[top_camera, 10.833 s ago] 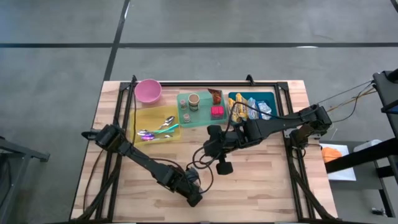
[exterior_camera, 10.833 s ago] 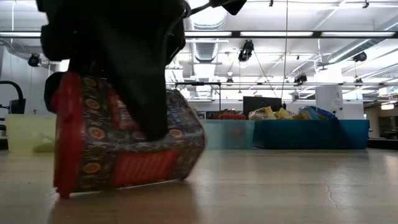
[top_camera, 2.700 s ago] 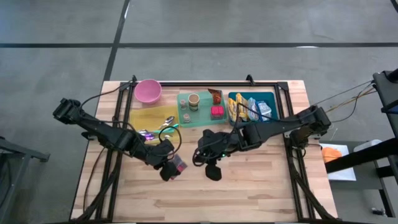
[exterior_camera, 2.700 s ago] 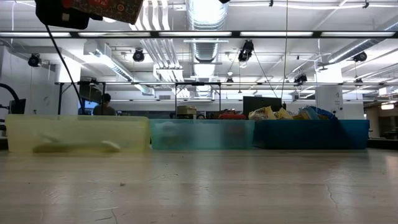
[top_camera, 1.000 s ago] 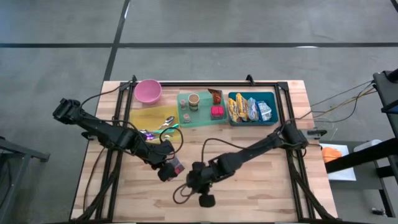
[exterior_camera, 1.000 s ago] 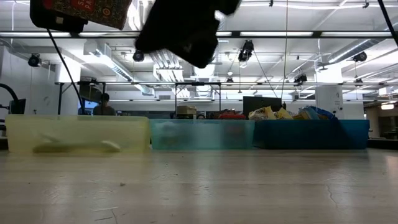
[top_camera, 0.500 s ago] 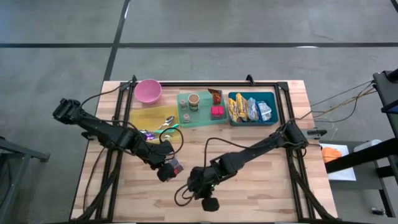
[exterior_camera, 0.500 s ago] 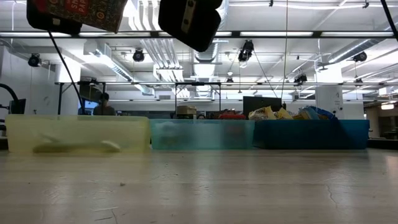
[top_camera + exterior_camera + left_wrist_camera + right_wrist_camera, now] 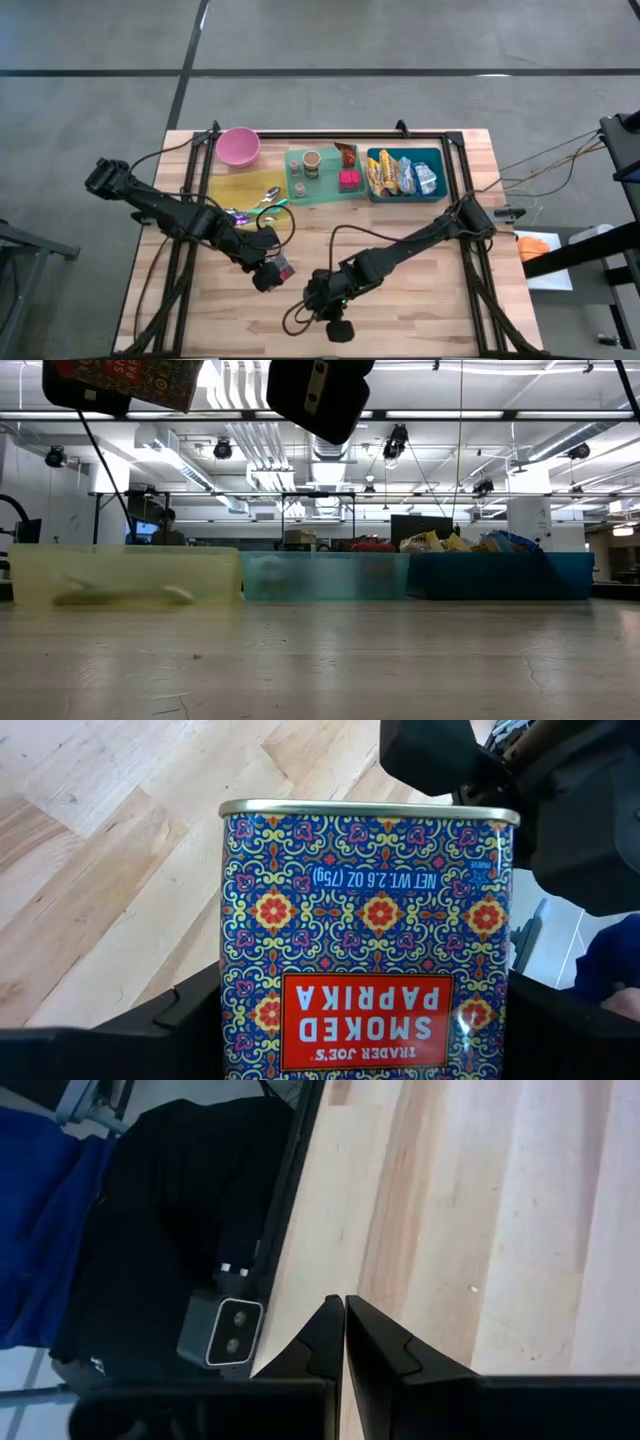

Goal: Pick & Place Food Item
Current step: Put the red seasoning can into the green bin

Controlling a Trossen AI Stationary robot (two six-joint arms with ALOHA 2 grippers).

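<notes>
- A rectangular metal tin (image 9: 365,940), printed with a blue, red and yellow tile pattern and a red "Smoked Paprika" label, was held off the surface (image 9: 420,300) between the spread jaws of the left gripper (image 9: 272,272), left of centre in the high view.
- In the low view the tin (image 9: 130,380) was seen at the upper left edge of the frame, well clear of the boards.
- The right gripper (image 9: 338,328) was seen low in the high view, near the surface's front edge, its jaws pressed together and empty; its dark fingers (image 9: 372,1342) tapered to points.
- The surface was made of pale wooden planks.
- Along the upper part of the high view were ranged a pink bowl (image 9: 238,146), a yellow tray (image 9: 240,188), a green tray (image 9: 330,190) and a teal bin (image 9: 440,156) of wrapped snacks.
- Open wood was left at the lower right.
</notes>
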